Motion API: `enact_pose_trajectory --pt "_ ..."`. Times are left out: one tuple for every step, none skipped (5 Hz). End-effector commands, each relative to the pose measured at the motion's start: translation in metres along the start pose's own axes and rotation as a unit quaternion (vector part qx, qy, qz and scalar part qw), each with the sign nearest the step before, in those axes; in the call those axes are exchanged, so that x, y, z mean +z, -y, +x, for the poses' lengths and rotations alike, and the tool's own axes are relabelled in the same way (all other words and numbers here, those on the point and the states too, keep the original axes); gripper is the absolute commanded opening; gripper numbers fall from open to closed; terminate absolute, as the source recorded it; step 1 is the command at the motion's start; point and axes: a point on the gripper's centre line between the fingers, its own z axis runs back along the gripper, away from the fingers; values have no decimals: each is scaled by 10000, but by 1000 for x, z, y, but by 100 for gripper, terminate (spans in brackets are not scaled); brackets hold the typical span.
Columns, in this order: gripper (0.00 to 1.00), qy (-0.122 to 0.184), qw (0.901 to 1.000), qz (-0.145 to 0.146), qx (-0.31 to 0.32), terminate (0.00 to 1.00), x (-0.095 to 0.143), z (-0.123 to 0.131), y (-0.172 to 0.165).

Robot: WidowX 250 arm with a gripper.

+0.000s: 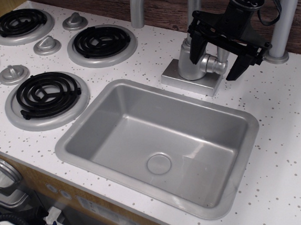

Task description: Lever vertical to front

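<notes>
The faucet base (pixel 192 76) stands behind the sink on the white counter. The lever's round silver pivot (pixel 213 64) sticks out on the faucet's right side. Its paddle is mostly hidden behind the gripper body, so I cannot tell its angle. My black gripper (pixel 217 58) comes down from the upper right and is open. Its left finger (pixel 196 46) is against the faucet body and its right finger (pixel 239 64) is to the right of the pivot. The fingers straddle the pivot without closing on it.
A grey sink basin (pixel 158 143) lies in front of the faucet. The curved silver spout (pixel 140 5) rises at the back. Black stove burners (pixel 46 95) and silver knobs (pixel 47 45) fill the left. A grey post (pixel 285 22) stands at the right.
</notes>
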Motion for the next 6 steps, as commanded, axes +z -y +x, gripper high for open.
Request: enact_pose_trajectory --pt "100 0 10000 0 0 0 0 0 0" --pt "100 429 9991 8 67 0 10 13 -2" --pt "100 706 9975 97 20 0 23 25 -5" --pt "100 878 9961 101 -33 0 26 36 -5" --pt "100 994 9950 59 -99 0 24 45 -4" --pt "100 1027 9945 18 -195 0 21 53 -1"
